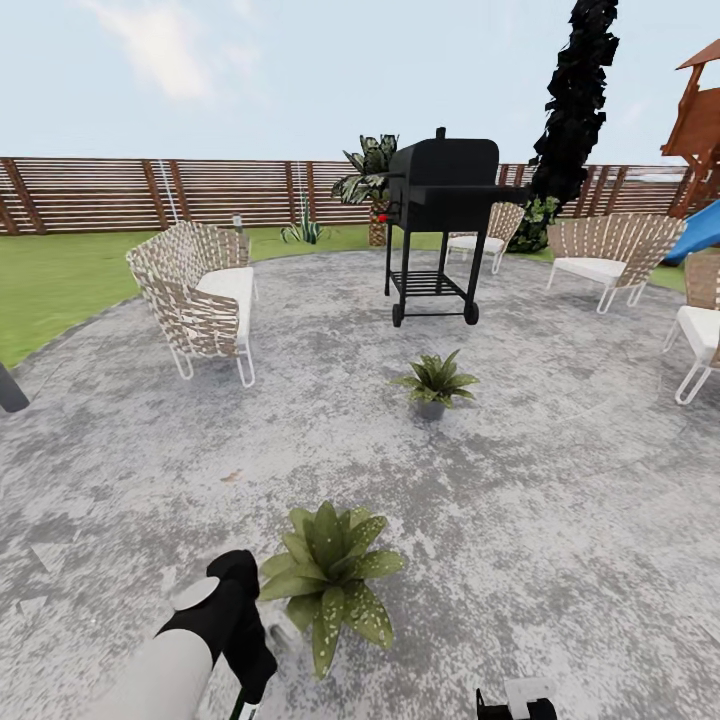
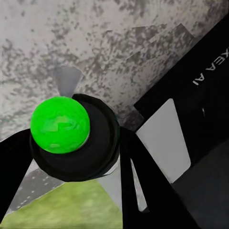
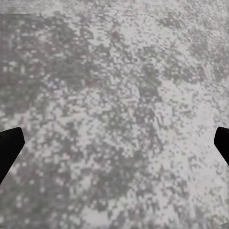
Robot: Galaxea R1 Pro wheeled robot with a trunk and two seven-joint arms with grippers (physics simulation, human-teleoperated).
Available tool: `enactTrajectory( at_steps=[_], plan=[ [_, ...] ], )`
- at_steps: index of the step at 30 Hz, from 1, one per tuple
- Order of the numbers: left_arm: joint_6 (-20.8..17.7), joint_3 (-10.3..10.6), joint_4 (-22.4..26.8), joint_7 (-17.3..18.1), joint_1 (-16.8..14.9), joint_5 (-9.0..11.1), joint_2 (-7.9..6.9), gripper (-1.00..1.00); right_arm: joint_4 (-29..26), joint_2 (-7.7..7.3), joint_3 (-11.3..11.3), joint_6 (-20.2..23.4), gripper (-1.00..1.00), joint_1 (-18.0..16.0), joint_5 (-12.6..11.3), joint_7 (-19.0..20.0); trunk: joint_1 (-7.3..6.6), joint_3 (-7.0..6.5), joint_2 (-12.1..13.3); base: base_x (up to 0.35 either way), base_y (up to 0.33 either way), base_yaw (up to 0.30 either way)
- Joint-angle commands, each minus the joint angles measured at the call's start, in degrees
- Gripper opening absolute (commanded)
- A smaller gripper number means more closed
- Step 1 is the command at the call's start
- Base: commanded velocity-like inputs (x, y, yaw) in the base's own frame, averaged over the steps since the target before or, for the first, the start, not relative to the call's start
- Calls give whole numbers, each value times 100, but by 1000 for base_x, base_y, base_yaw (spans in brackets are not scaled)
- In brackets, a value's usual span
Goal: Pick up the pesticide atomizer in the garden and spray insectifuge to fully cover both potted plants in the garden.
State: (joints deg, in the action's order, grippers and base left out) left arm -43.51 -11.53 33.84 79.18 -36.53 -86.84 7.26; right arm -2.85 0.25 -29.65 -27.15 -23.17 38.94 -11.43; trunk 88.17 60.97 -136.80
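On the left of the head view, a wicker loveseat (image 1: 200,298) stands at the paving's (image 1: 560,500) edge. The left arm reaches beside the near potted plant (image 1: 328,578), whose leaves carry white specks. In the left wrist view the left end effector (image 2: 71,157) is clenched around the pesticide atomizer (image 2: 60,125), seen end-on as a bright green round. Further right stand the far potted plant (image 1: 435,382) and the black grill (image 1: 440,225). The right end effector (image 3: 114,143) is released, fingertips wide apart over bare paving.
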Motion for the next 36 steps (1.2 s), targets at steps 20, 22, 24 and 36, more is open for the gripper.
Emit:
enactTrajectory(
  at_steps=[20,22,24,36],
  plan=[
    [-62,-79,-62,-658,-3,206,34,-100,4,1,-32,-10,100,-3,55,-28,-1,5,-2,41,62,-68],
    [-62,-72,-62,-871,-3,374,-36,-100,4,1,-32,-10,100,-3,60,-27,-1,5,-2,0,0,0],
    [-62,-73,-62,-923,-3,382,-77,-100,4,1,-32,-10,100,-3,60,-26,-1,5,-2,0,0,0],
    [-60,-61,-62,-944,-3,405,-79,-100,4,1,-37,-10,100,-3,53,-27,-1,13,-2,-32,231,-149]
  ],
)
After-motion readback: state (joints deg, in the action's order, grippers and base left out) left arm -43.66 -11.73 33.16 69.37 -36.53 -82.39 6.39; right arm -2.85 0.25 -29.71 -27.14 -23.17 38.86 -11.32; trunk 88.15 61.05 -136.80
